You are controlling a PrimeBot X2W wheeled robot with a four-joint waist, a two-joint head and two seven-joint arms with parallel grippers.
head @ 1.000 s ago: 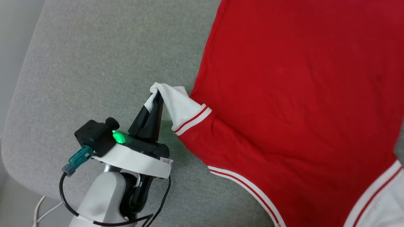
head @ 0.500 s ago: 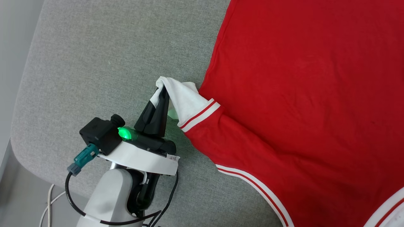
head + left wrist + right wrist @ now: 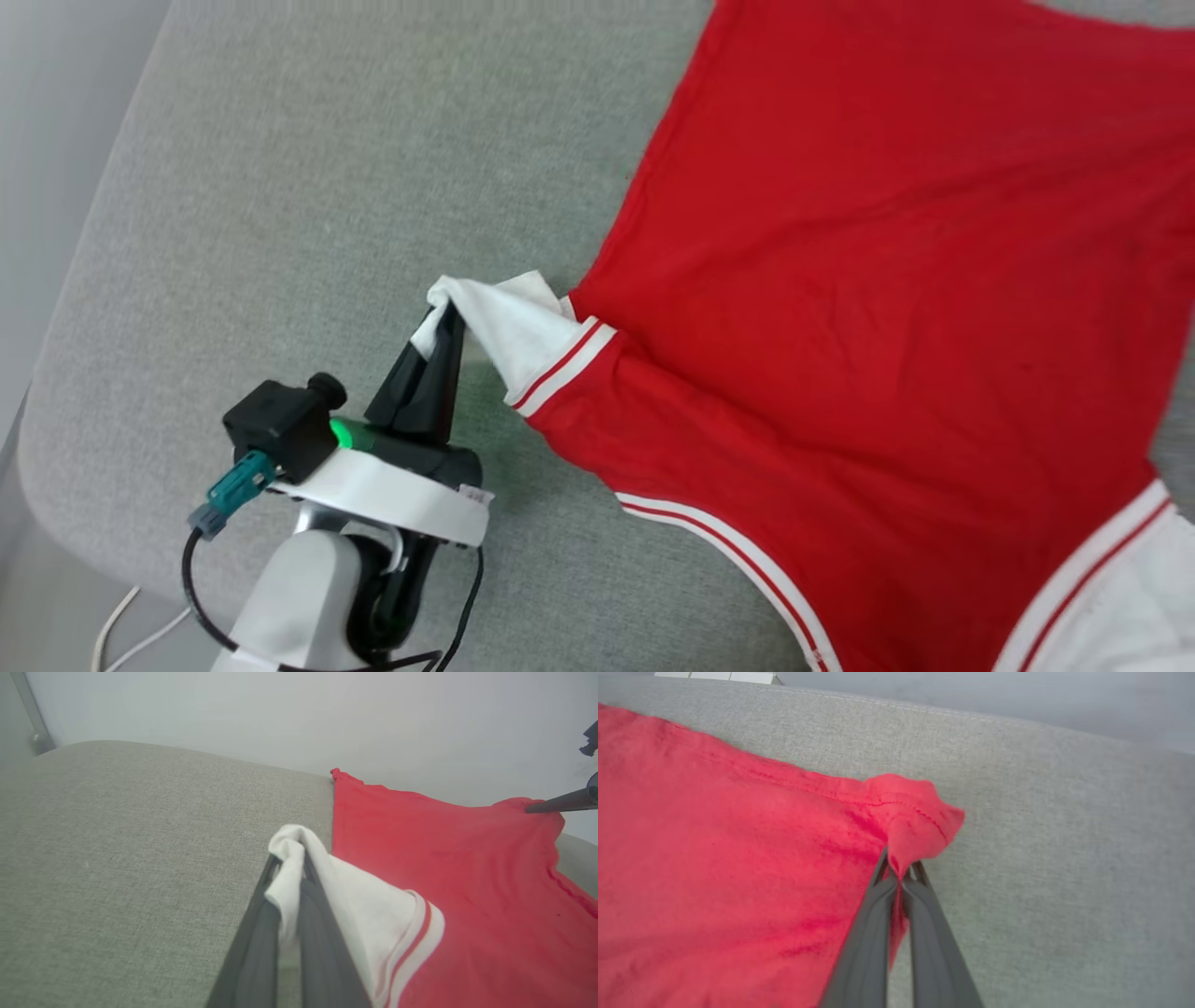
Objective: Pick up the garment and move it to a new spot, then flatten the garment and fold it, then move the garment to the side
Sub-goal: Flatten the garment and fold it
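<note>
Head view: a wide grey fabric cushion (image 3: 280, 187) carries the garment (image 3: 887, 280), a red jersey spread over its right half, well apart from the cushion's left edge
Garment: lies mostly open and flat, with shallow creases across the body; the face turned up is plain red, with no letters or number visible on it; red-and-white striped trim runs along the near edges
Sleeve: the white sleeve part (image 3: 513, 327) is lifted off the cushion and drawn to a point toward the left
Hem corner: in the right wrist view a red hem corner (image 3: 920, 812) is bunched into a small peak above the cushion
Left gripper: the left gripper (image 3: 446, 313) is clenched on the tip of the white sleeve part, with cloth draped over its fingertips
Right gripper: the right gripper (image 3: 900, 870) is pinched tight on the red hem corner, with cloth trapped between its two fingers
Done, as judged: the garment seems already set on its spot and largely spread out
Step in hand, as judged: flattening, with both arms placed to pull opposite ends taut
Left to do: smoothing the creases, every fold, and moving the garment to the side; no fold is visible yet
</note>
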